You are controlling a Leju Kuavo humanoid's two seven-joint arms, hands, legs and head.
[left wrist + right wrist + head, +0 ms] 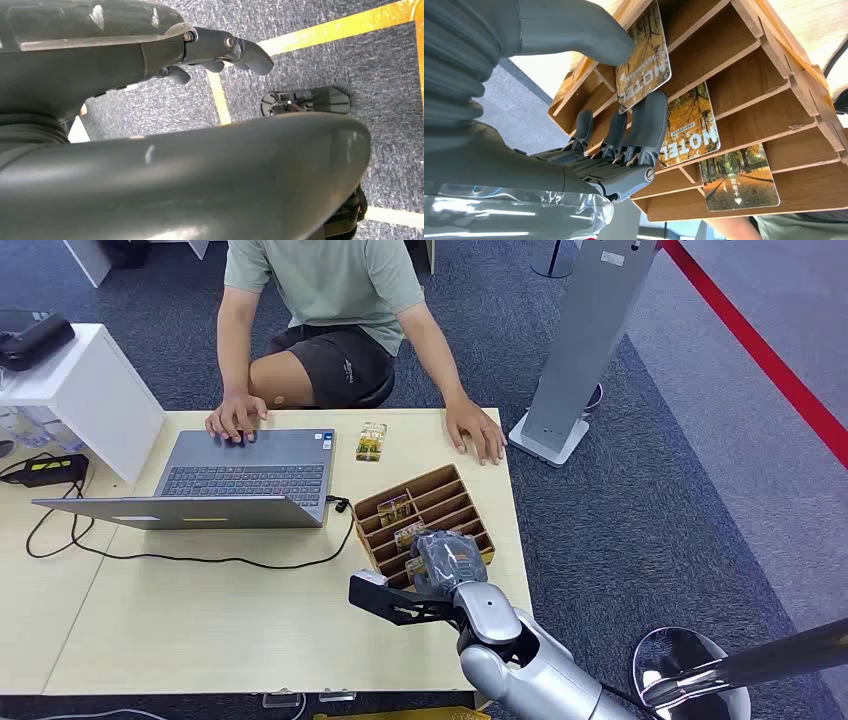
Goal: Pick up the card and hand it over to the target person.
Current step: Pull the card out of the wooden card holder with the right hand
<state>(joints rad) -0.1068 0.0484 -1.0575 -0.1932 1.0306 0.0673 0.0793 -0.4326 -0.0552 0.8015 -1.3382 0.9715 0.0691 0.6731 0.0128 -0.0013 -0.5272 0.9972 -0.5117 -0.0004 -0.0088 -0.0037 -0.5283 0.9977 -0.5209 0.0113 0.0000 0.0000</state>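
A wooden slotted card rack [428, 502] stands on the table's right half. My right hand [445, 558] is over its near end. In the right wrist view the thumb [574, 30] and a dark finger [650, 122] pinch a yellow autumn-print card [644, 55] that stands in a slot of the rack [749, 60]. Two more cards [689, 125] [736, 177] sit in further slots. The person [330, 290] sits across the table, one hand [477, 430] flat on the wood, the other [236, 418] on the laptop. My left hand [220, 50] hangs over the carpet, holding nothing.
An open grey laptop [245, 475] with a black cable [190, 558] takes up the table's left half. Another card [371, 441] lies flat near the person. A white shelf [95, 390] stands at the left, and a grey post [585, 350] is right of the table.
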